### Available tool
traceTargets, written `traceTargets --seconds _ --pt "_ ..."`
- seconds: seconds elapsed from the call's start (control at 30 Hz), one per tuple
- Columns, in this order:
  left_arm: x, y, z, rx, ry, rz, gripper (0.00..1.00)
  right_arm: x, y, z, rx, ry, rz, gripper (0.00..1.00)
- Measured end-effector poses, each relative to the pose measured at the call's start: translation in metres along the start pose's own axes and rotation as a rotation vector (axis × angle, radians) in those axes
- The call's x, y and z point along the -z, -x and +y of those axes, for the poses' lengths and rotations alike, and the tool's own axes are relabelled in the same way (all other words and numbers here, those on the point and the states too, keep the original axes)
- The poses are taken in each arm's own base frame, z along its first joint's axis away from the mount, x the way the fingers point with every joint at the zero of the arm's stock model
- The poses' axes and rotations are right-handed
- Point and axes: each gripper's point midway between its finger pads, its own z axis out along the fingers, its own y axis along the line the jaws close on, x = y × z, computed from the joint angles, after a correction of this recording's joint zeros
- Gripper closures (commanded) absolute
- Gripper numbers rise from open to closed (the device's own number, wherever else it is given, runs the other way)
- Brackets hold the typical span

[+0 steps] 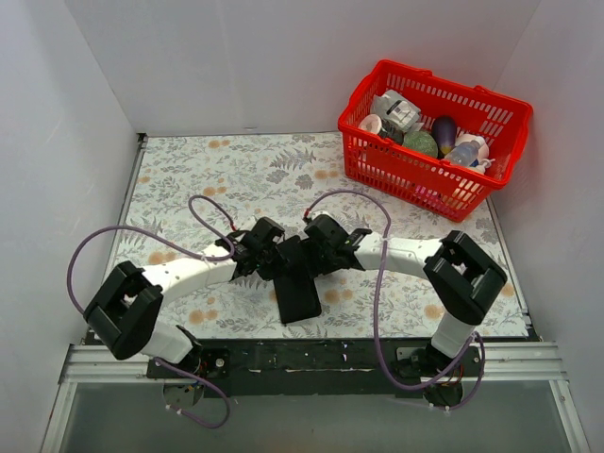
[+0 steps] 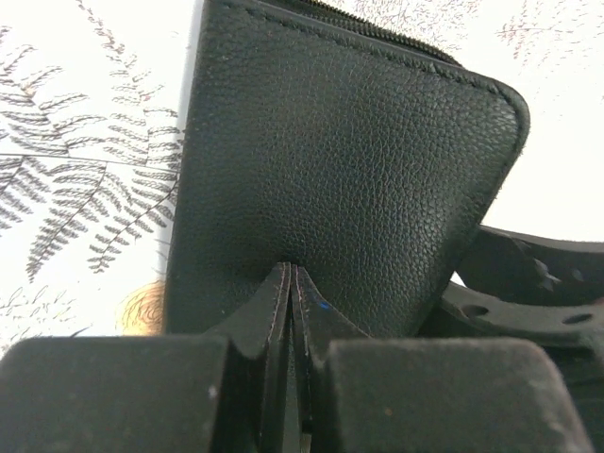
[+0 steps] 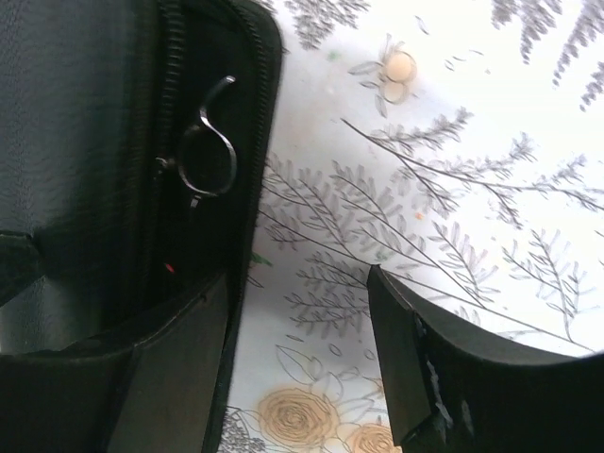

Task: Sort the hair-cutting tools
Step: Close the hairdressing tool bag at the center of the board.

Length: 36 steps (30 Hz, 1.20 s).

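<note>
A flat black leather case (image 1: 298, 288) lies on the flowered cloth between the two arms. My left gripper (image 1: 267, 255) is at its left side, shut with its tips against the smooth leather of the case (image 2: 349, 160), and nothing shows between the fingers (image 2: 293, 354). My right gripper (image 1: 319, 247) stands open at the case's right rim. Its left finger (image 3: 175, 373) is over the zipped rim and its right finger (image 3: 411, 363) over the cloth. Of the hair-cutting tools, only the silver ring handle of one pair of scissors (image 3: 209, 156) shows, tucked inside the case (image 3: 85, 142).
A red plastic basket (image 1: 377, 160) with colourful bottles and egg-shaped items stands at the back right corner. White walls close in the table on three sides. Purple cables loop over both arms.
</note>
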Motion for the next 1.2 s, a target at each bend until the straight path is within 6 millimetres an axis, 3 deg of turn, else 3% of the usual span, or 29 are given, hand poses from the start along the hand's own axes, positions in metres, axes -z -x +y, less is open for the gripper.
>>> traceTargets --seconds 0.13,0.23,0.4,0.5,0.7,0.83,1.03,1.2 --pt "-0.015 -0.008 -0.002 -0.028 0.016 -0.008 1.00 0.007 -0.008 -0.016 -0.014 -0.068 -0.005 0.29" --pt "-0.029 -0.025 -0.027 -0.040 -0.061 0.037 1.00 0.016 -0.025 -0.020 0.019 -0.099 0.034 0.29" --pt "-0.041 -0.050 -0.048 -0.063 -0.145 0.122 1.00 0.043 -0.053 -0.033 0.069 -0.182 0.133 0.29" --pt "-0.047 -0.063 -0.048 -0.076 -0.150 0.162 1.00 0.063 -0.062 -0.041 0.077 -0.209 0.172 0.29" --pt "-0.046 -0.063 -0.047 -0.076 -0.177 0.160 1.00 0.120 -0.032 0.009 0.046 0.001 -0.003 0.30" --pt "-0.041 -0.062 -0.037 -0.081 -0.177 0.148 1.00 0.139 -0.036 0.042 0.054 0.114 -0.042 0.32" --pt "-0.035 -0.061 -0.025 -0.074 -0.192 0.139 1.00 0.129 -0.057 0.068 0.070 0.148 -0.010 0.34" --pt "-0.036 -0.061 -0.025 -0.071 -0.219 0.140 1.00 0.109 -0.058 0.090 0.070 0.212 -0.048 0.35"
